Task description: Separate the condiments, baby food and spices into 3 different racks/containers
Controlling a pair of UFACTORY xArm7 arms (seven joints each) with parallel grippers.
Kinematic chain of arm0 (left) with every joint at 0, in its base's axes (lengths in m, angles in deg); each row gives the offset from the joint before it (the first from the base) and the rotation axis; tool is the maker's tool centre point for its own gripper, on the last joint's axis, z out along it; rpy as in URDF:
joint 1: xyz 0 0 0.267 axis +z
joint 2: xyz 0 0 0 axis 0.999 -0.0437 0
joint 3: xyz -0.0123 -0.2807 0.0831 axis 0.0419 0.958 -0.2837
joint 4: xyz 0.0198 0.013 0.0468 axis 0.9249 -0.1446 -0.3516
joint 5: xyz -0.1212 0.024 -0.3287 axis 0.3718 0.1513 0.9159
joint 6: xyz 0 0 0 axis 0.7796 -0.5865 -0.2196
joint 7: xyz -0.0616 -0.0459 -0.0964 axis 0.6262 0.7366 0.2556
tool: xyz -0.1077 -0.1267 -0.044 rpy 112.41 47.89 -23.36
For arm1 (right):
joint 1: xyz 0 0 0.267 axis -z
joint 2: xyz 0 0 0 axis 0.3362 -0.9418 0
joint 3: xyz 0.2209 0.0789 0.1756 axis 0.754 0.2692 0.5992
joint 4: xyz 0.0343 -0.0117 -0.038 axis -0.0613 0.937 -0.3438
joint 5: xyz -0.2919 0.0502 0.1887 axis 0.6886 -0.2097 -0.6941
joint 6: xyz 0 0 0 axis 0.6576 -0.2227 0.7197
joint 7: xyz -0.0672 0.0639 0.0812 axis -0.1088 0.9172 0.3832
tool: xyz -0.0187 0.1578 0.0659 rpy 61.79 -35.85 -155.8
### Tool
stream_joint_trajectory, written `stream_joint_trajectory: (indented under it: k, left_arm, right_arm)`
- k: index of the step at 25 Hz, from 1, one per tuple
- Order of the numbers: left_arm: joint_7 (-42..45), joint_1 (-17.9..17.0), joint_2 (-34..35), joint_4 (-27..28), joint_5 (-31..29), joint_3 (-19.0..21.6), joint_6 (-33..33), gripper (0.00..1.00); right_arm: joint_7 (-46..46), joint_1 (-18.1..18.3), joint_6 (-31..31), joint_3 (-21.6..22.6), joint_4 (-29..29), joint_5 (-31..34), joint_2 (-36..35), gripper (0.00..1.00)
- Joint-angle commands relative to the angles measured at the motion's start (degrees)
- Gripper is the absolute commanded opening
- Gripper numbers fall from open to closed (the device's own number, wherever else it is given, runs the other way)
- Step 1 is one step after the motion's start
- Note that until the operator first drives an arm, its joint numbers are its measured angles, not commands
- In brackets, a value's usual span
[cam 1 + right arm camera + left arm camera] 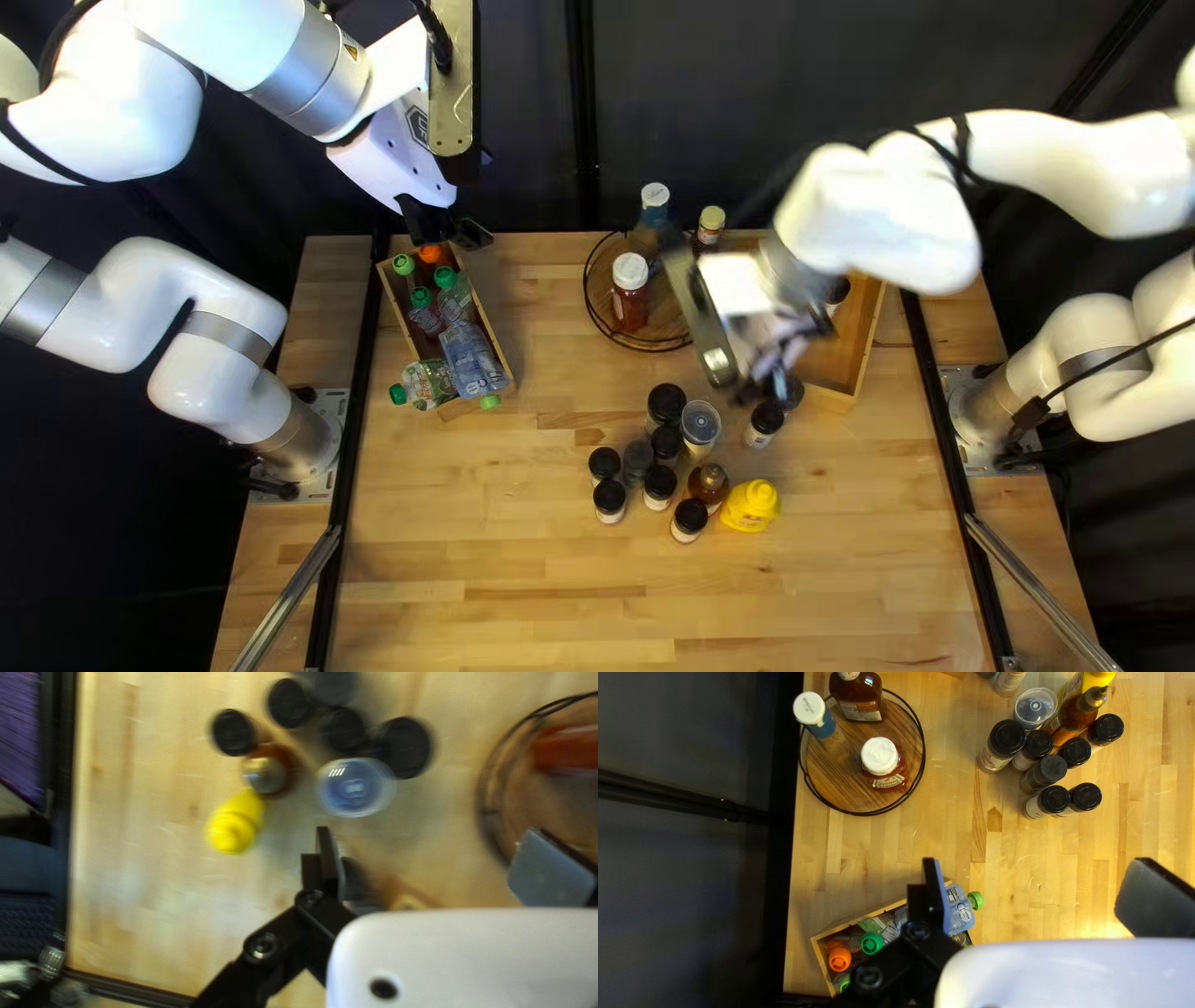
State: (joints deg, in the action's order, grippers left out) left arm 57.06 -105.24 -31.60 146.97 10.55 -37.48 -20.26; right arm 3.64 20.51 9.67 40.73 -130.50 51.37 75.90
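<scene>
Dark curtain (pixel 797 75) hangs behind your pale, strip-grained wooden surface (pixel 498 535). Grouped near its middle, you have seven cylindrical black-lidded jars (pixel 610 500), one clear-lidded jar (pixel 700 426), one amber glass bottle (pixel 707 485) and one squat yellow plastic bottle (pixel 749 504). Your round wooden rack with a wire rim (pixel 850 806) bears two white-capped containers (pixel 879 756) and one yellow-capped bottle. At the left of the top left view, your slim wooden box (pixel 497 351) carries glossy baby food pouches (pixel 468 355); five green caps and one orange show. Your left claw (pixel 448 228) stands apart above that box. Your right claw (pixel 782 361), blurred beside the right-hand wooden box (pixel 865 336), is spread too, its pads (pixel 551 870) flat.
</scene>
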Motion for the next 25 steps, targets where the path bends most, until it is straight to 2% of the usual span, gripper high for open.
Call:
stream_joint_trajectory:
  k: [1, 8, 11, 19, 20, 21, 22, 25]
  left_arm:
    - [0.0, 0.0, 0.0, 0.0, 0.0, 0.0, 0.0, 1.00]
    - [0.0, 0.0, 0.0, 0.0, 0.0, 0.0, 0.0, 1.00]
    - [0.0, 0.0, 0.0, 0.0, 0.0, 0.0, 0.0, 1.00]
    - [0.0, 0.0, 0.0, 0.0, 0.0, 0.0, 0.0, 1.00]
    - [0.0, 0.0, 0.0, 0.0, 0.0, 0.0, 0.0, 1.00]
    - [0.0, 0.0, 0.0, 0.0, 0.0, 0.0, 0.0, 1.00]
    - [0.0, 0.0, 0.0, 0.0, 0.0, 0.0, 0.0, 1.00]
    - [0.0, 0.0, 0.0, 0.0, 0.0, 0.0, 0.0, 1.00]
  right_arm:
    - [8.7, -0.5, 2.8, 5.2, 3.1, 0.9, -0.6, 1.00]
    - [15.2, 1.0, 6.9, 8.0, 4.1, 3.5, -7.5, 1.00]
    - [18.4, 2.1, 8.2, 9.1, 3.2, 6.8, -11.8, 1.00]
    - [24.0, 3.4, 9.4, 9.9, 2.4, 12.9, -17.8, 1.00]
    - [24.4, 3.4, 9.4, 9.9, 2.3, 13.3, -18.3, 0.95]
    - [24.9, 3.4, 9.3, 10.0, 2.1, 13.7, -18.8, 0.64]
    - [25.5, 3.3, 9.1, 10.1, 1.8, 14.2, -19.2, 0.00]
    - [25.9, 3.2, 8.0, 10.3, 1.2, 14.6, -19.8, 0.00]
